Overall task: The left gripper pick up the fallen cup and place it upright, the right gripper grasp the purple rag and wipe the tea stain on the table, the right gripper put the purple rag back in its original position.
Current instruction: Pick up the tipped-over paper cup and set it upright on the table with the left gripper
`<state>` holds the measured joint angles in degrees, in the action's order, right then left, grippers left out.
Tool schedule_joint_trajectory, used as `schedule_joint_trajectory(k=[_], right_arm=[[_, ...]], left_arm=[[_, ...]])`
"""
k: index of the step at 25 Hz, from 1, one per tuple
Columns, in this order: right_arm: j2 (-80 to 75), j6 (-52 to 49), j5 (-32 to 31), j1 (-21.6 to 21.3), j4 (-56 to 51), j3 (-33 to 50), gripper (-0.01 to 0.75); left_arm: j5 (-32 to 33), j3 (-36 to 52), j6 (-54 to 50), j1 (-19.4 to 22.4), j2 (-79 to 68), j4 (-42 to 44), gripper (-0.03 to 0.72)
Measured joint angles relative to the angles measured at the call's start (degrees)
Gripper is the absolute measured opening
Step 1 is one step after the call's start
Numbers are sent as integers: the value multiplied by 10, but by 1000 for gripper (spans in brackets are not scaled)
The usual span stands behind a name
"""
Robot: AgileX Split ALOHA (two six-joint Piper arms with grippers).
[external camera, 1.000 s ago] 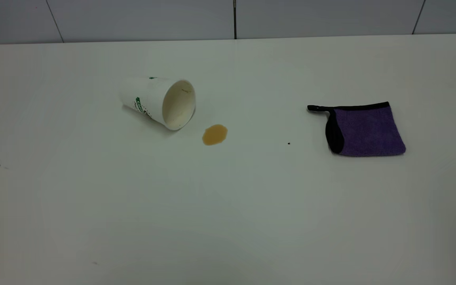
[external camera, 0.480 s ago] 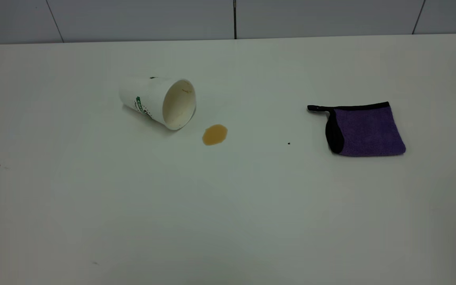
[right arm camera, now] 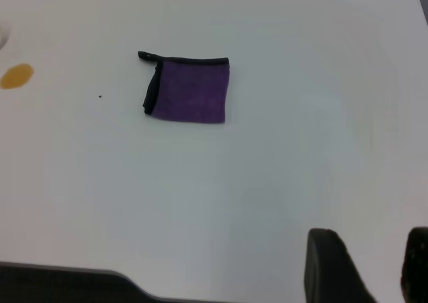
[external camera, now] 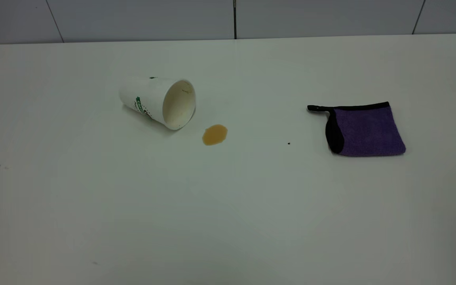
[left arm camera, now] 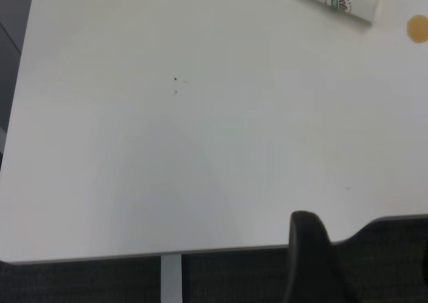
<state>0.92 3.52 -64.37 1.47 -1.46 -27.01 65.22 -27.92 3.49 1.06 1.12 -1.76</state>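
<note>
Paper cup [external camera: 157,102] lies on its side on the table [external camera: 228,206], mouth just beside the tea stain [external camera: 214,135]; it could roll into the puddle if nudged. Purple rag [external camera: 364,130] lies well apart. Right gripper [right arm camera: 364,266] looks parted, holding nothing; left gripper [left arm camera: 314,256] shows one finger only, but is open and empty too

Only three things are sitting on the tabletop [external camera: 228,221]: the cup [external camera: 158,102] lying at ten o'clock, the tea stain [external camera: 214,135] just beside its mouth, and the purple rag [external camera: 360,129] at two o'clock. A wide lane is running between stain and rag, crossed by nothing but a dark speck [external camera: 289,143].
</note>
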Motion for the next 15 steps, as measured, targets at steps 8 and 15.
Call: schedule_joint_trajectory(k=[8, 15], right_arm=[[0, 0, 0, 0, 0, 0, 299], [0, 0, 0, 0, 0, 0, 299]], left_arm=[[-6, -3, 0, 0, -3, 18, 433], [-42, -31, -21, 0, -132, 23, 433]])
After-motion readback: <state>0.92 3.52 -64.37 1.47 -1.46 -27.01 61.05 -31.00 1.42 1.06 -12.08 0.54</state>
